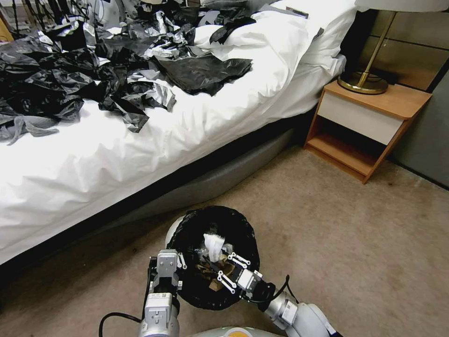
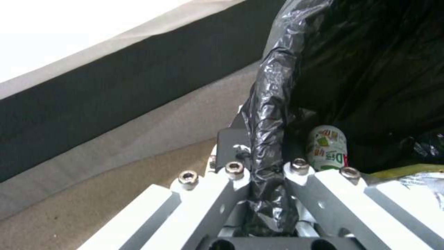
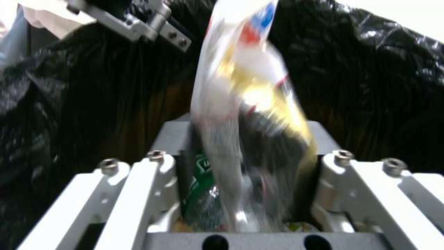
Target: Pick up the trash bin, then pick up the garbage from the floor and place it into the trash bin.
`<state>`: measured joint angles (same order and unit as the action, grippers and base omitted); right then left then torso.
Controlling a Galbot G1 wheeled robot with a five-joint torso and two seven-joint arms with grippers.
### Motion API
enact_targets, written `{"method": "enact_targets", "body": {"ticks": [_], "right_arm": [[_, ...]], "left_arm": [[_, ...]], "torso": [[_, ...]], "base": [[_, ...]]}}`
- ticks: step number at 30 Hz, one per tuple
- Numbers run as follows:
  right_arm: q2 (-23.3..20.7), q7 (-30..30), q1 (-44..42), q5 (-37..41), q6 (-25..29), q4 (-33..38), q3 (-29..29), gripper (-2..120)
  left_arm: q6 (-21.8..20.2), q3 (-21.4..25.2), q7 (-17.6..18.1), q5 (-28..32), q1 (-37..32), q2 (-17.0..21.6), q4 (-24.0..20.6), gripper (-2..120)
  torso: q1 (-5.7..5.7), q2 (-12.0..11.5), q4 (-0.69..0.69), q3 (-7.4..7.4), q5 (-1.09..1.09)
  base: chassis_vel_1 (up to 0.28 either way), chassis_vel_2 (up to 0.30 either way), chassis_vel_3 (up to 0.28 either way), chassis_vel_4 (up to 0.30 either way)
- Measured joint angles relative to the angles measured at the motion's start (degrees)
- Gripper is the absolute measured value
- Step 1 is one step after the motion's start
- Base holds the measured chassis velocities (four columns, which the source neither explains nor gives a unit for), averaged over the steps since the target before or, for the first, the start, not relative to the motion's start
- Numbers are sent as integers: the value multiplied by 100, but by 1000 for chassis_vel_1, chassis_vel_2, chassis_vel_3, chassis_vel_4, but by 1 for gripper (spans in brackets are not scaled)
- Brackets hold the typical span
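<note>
We hold the trash bin (image 1: 213, 255) above the carpet floor (image 1: 355, 243), near the side of the bed (image 1: 140, 154) and well apart from the nightstand (image 1: 369, 121). Our left tool (image 2: 267, 173) is clamped on the bin's rim, pinching the black liner bag (image 2: 273, 114) between its fingers. Our right tool (image 3: 249, 194) sits over the bin's mouth with its fingers spread apart; a white, red and gold packet (image 3: 245, 80) stands between them, blurred, and we cannot tell whether they touch it. Inside the bin lie a small green-and-white bottle (image 2: 327, 147) and some brown paper (image 1: 210, 276). Black and silver plastic sheets (image 1: 93, 65) cover the bed's far corner
</note>
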<state>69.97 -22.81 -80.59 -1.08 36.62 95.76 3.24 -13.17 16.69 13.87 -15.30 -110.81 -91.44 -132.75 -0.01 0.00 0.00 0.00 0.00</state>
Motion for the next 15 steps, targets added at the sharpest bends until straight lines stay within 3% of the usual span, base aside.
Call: {"method": "enact_targets", "body": {"ticks": [5, 15], "right_arm": [[13, 16, 5, 25, -47, 174, -14, 70], [-6, 204, 12, 46, -161, 737, 22, 99]], "left_arm": [[0, -9, 2, -2, 10, -15, 40, 0], [0, -44, 2, -34, 14, -28, 88, 0]], "torso": [[0, 0, 0, 0, -1], [0, 0, 0, 0, 0]], "base": [[0, 0, 0, 0], [0, 0, 0, 0]]}}
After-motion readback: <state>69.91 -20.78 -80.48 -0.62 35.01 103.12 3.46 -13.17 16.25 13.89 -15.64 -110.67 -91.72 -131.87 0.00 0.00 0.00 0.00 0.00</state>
